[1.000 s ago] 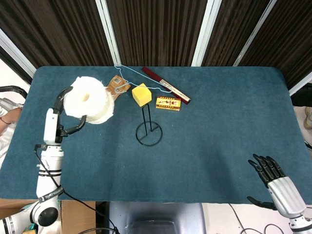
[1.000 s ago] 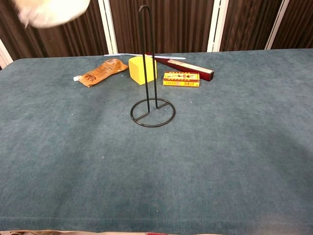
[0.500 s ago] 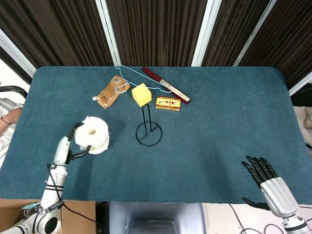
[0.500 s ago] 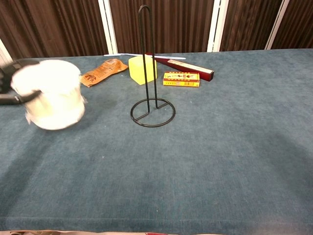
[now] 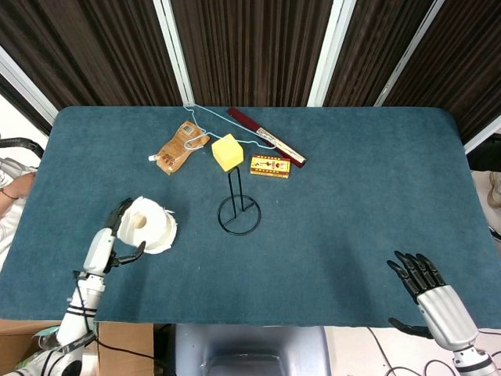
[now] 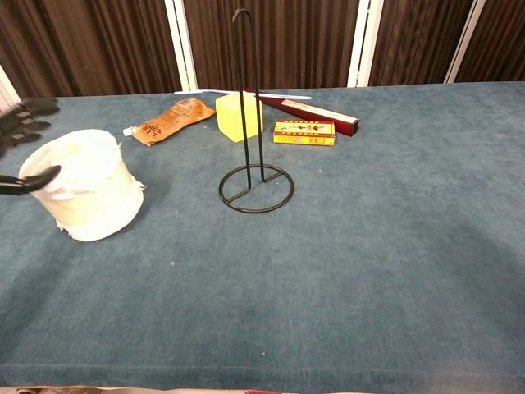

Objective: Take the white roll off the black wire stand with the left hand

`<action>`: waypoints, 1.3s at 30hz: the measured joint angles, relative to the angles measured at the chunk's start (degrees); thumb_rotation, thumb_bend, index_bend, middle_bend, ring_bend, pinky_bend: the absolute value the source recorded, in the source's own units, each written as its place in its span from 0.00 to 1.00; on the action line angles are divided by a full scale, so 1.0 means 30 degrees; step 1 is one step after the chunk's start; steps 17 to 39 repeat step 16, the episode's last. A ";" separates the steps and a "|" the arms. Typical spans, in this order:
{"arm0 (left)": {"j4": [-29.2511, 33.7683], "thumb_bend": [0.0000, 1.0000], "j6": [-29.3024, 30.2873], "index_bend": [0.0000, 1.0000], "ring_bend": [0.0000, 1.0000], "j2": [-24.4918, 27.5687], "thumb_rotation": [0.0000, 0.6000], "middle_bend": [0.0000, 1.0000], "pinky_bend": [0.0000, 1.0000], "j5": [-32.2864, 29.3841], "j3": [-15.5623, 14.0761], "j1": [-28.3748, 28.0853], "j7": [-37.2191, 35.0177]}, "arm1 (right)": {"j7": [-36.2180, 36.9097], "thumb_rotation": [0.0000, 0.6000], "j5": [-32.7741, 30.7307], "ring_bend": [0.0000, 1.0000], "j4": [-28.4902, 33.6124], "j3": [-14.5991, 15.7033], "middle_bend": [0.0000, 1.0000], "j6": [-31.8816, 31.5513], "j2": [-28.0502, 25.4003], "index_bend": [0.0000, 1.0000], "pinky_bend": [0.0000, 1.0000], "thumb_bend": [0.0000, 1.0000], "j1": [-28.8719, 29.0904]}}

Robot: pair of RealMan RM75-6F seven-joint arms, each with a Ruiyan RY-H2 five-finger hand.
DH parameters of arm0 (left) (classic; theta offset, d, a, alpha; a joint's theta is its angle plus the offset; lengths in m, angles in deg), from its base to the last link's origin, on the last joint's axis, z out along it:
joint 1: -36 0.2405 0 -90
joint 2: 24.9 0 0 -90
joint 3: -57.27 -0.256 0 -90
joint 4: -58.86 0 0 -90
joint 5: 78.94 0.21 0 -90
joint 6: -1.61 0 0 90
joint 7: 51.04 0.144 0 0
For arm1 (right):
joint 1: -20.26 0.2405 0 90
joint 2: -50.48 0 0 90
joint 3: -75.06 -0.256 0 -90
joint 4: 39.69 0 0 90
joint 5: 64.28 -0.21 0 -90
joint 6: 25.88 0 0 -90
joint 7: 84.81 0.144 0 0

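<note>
Now your left hand (image 5: 112, 239) sits at the left part of the blue table (image 5: 352, 204), right beside the white roll (image 5: 147, 225). The roll is off the black wire stand (image 5: 239, 205) and rests on the cloth, leaning slightly, with its hollow core facing up and toward your hand. In the chest view its bottom edge meets the table and its paper wrap looks a little ragged at the rim. Your fingers are spread around the roll's left side: the chest view shows dark fingertips (image 6: 27, 111) above and behind the roll and the thumb tip against its near-left rim. From these views I cannot tell whether you are gripping the roll or only touching it.

The stand is upright near the table's middle, well apart from the roll, its ring base flat on the cloth and its tall loop bare.

Your right hand (image 5: 429, 290) is at the near right edge of the table, fingers apart and holding nothing.

Behind the stand lies a yellow block (image 5: 227, 152), with an orange pouch (image 5: 177, 147) to its left. A small yellow and red box (image 5: 270, 166) lies to its right, and a long dark red box (image 5: 266, 137) lies angled just behind that. A thin light blue clothes hanger lies along the far side.
</note>
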 measured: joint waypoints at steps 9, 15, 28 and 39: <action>0.1050 0.39 0.5719 0.00 0.00 0.3793 1.00 0.00 0.00 0.4684 -0.2875 0.2674 0.3742 | -0.0721 1.00 -0.0111 0.00 0.0052 -0.0097 0.00 -0.0044 0.0212 0.00 0.00 0.06 -0.0102; 0.2872 0.41 0.5867 0.00 0.00 0.6231 1.00 0.00 0.00 0.6966 -0.5100 0.3736 0.8314 | -0.1261 1.00 0.0187 0.00 0.0202 -0.0017 0.00 -0.0078 0.0437 0.00 0.00 0.06 -0.0180; 0.3139 0.41 0.5742 0.00 0.00 0.6400 1.00 0.00 0.00 0.7141 -0.5281 0.3842 0.8825 | -0.1263 1.00 0.0198 0.00 0.0191 -0.0012 0.00 -0.0083 0.0444 0.00 0.00 0.07 -0.0183; 0.3139 0.41 0.5742 0.00 0.00 0.6400 1.00 0.00 0.00 0.7141 -0.5281 0.3842 0.8825 | -0.1263 1.00 0.0198 0.00 0.0191 -0.0012 0.00 -0.0083 0.0444 0.00 0.00 0.07 -0.0183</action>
